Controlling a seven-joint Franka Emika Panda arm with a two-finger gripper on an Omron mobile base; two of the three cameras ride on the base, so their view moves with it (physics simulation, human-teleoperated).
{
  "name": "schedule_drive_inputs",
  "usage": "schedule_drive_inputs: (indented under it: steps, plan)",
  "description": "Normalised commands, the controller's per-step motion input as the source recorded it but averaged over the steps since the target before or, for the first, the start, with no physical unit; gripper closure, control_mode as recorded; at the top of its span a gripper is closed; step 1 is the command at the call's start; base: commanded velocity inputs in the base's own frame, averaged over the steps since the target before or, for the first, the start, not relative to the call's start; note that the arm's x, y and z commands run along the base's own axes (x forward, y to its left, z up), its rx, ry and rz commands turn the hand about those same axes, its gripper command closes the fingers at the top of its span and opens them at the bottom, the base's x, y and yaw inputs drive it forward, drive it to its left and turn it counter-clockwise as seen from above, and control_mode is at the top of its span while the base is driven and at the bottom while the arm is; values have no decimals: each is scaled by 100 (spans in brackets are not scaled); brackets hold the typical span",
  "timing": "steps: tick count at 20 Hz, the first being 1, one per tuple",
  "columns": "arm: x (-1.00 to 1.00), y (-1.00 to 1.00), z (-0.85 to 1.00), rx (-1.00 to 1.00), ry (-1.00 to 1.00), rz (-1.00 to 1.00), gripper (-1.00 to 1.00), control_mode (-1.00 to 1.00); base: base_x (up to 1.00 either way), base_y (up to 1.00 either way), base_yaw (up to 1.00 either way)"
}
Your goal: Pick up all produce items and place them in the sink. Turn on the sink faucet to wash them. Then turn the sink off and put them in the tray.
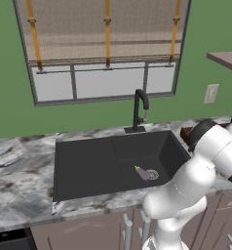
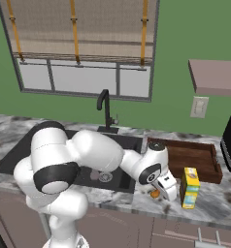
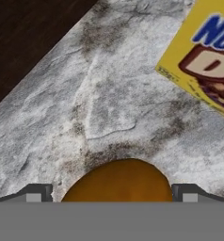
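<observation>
Hand view shows the tool (image 3: 111,197) spread wide, its tips either side of the orange piece (image 3: 118,181) on the counter (image 3: 109,108), beside a yellow box (image 3: 203,56); nothing gripped yet. Left base view: the purple piece (image 1: 145,173) already lies in the sink (image 1: 84,166) near the drain; orange, faucet (image 1: 139,110), washing and tray (image 2: 192,157) all remain.

Fingers (image 2: 162,194) hang over the orange produce (image 2: 156,193).
</observation>
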Motion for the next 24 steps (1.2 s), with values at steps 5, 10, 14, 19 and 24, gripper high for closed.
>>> schedule_drive_inputs:
  steps: [5, 10, 14, 19, 24]
  plan:
    - [0, 0, -22, 0, 0, 0, -100, -100, 0, 0, 0]
    - [1, 0, -14, 0, 0, 0, 100, -100, 0, 0, 0]
    - [0, 0, 0, 0, 0, 0, 100, -100, 0, 0, 0]
    - [-1, 21, 10, 0, -3, 0, 100, -100, 0, 0, 0]
    - [-4, 58, 42, -3, -6, 0, 100, -100, 0, 0, 0]
